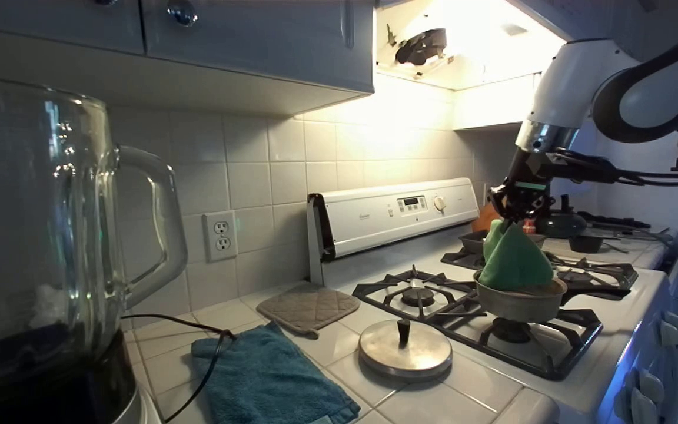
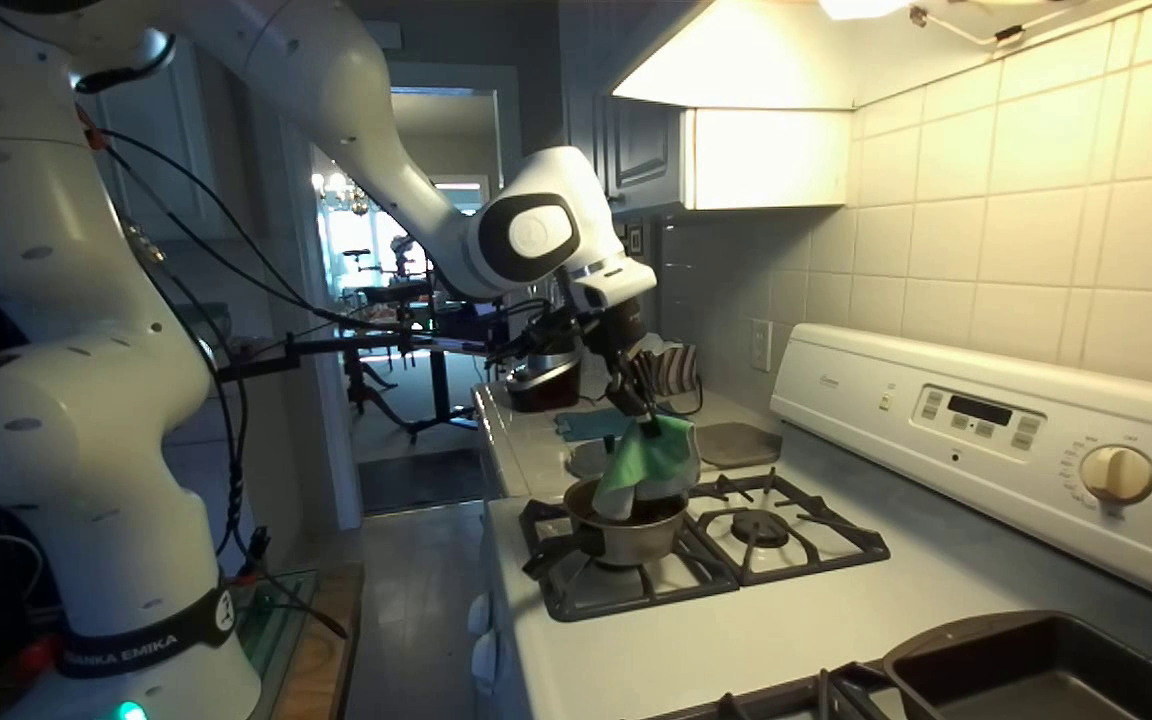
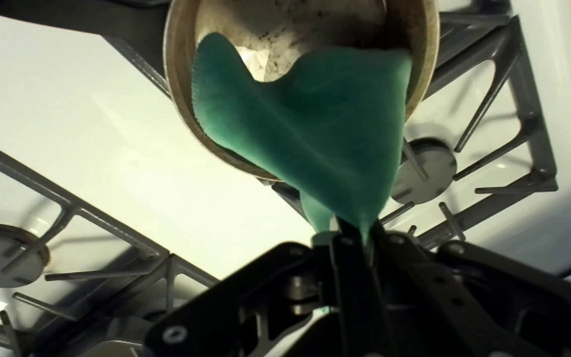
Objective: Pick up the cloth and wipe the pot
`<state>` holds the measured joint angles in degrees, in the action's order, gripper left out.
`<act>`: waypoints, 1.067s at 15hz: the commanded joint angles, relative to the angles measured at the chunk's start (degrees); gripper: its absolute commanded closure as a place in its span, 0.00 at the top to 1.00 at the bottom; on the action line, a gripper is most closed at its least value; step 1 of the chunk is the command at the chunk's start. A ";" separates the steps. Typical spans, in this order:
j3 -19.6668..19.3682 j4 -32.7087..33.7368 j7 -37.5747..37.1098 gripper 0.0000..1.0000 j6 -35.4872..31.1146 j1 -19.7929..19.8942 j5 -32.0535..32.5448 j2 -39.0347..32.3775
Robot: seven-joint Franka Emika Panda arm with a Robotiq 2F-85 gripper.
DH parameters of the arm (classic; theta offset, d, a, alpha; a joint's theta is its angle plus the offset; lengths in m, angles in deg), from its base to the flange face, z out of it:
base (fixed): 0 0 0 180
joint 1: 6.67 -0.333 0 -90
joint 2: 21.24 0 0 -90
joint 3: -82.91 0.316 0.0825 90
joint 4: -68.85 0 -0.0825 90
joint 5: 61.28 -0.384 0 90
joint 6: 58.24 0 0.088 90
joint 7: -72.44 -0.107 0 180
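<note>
The green cloth (image 1: 518,262) hangs point-up from my gripper (image 1: 509,222), which is shut on its top in both exterior views. In the wrist view the pinched cloth (image 3: 325,109) runs from between the fingertips of the gripper (image 3: 363,229) and spreads down into the pot. Its lower edge lies inside the pot (image 2: 631,543), a shallow round pan on a front burner; part of the pan floor is covered by the fabric. Brown stains and dark specks show on the bare inside of the pot (image 3: 290,25). My gripper is above the pot and off toward one side of its rim.
The pot's black handle (image 1: 598,291) sticks out over the stove's front side. Raised burner grates (image 2: 786,520) surround it. A silvery lid (image 1: 406,350), a grey potholder (image 1: 308,304) and a teal-blue cloth (image 1: 268,377) lie on the counter. A dark baking pan (image 2: 1056,685) sits on another burner.
</note>
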<state>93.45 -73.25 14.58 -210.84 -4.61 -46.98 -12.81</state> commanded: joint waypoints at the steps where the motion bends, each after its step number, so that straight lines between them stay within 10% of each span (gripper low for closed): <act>1: -0.73 3.44 5.83 0.01 -0.96 -2.87 -2.86 -3.21; 9: -0.68 6.59 28.14 0.01 5.88 -9.11 -19.17 -4.81; 16: -0.32 8.53 32.78 0.01 21.69 -9.77 -18.42 -3.11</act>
<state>93.39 -66.01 45.58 -195.59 -13.97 -64.99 -16.73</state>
